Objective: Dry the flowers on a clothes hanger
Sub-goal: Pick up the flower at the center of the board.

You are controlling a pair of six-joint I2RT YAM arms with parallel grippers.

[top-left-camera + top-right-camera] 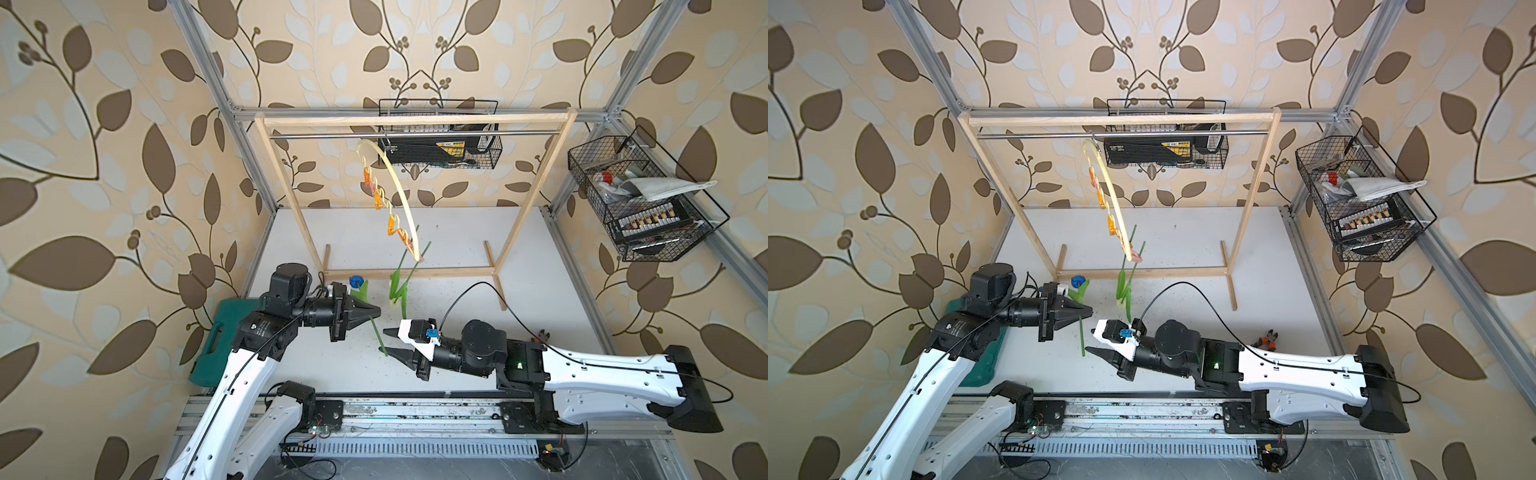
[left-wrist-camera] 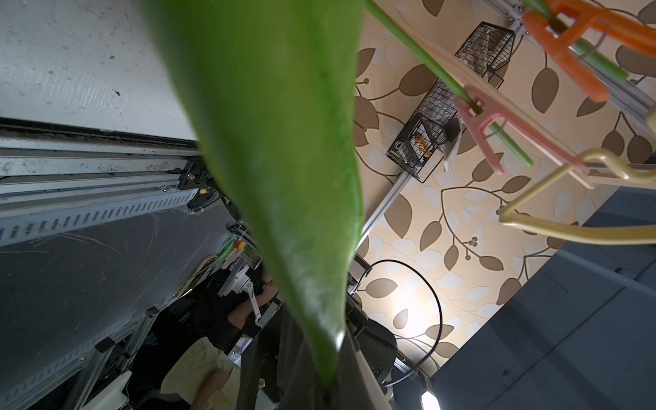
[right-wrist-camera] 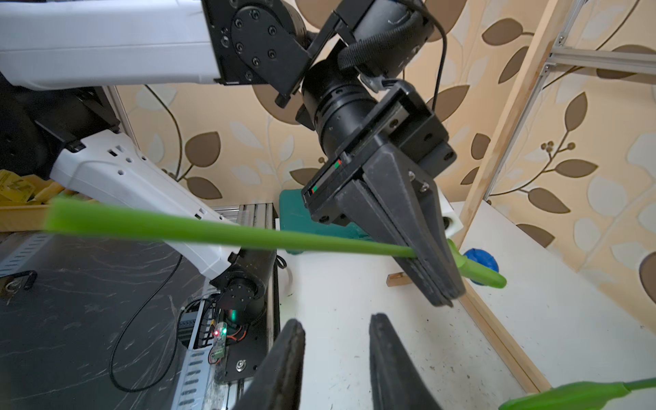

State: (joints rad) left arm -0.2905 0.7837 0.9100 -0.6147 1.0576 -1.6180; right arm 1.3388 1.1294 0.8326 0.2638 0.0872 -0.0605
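Note:
The cream clothes hanger [image 1: 400, 188] [image 1: 1113, 195] hangs from the rack's metal rod. Two flowers [image 1: 398, 286] [image 1: 1123, 286] hang head down from its lowest clips, a pink clip [image 2: 477, 113] and an orange clip [image 2: 568, 39]. My left gripper [image 1: 376, 311] [image 1: 1089, 310] [image 2: 328, 385] is shut on the green stem [image 3: 227, 234] of the blue flower [image 1: 355, 281] [image 3: 481, 261], and a broad leaf [image 2: 277, 142] covers its jaws. My right gripper [image 1: 390, 343] [image 1: 1091, 340] [image 3: 337, 321] is open and empty, just short of the stem's free end [image 1: 384, 351].
A wooden-framed rack [image 1: 415, 120] spans the back of the white table [image 1: 457, 249]. A green case [image 1: 220, 336] lies at the left edge, and pliers [image 1: 1268, 338] lie behind the right arm. Wire baskets [image 1: 440, 137] [image 1: 640, 199] hang on the walls.

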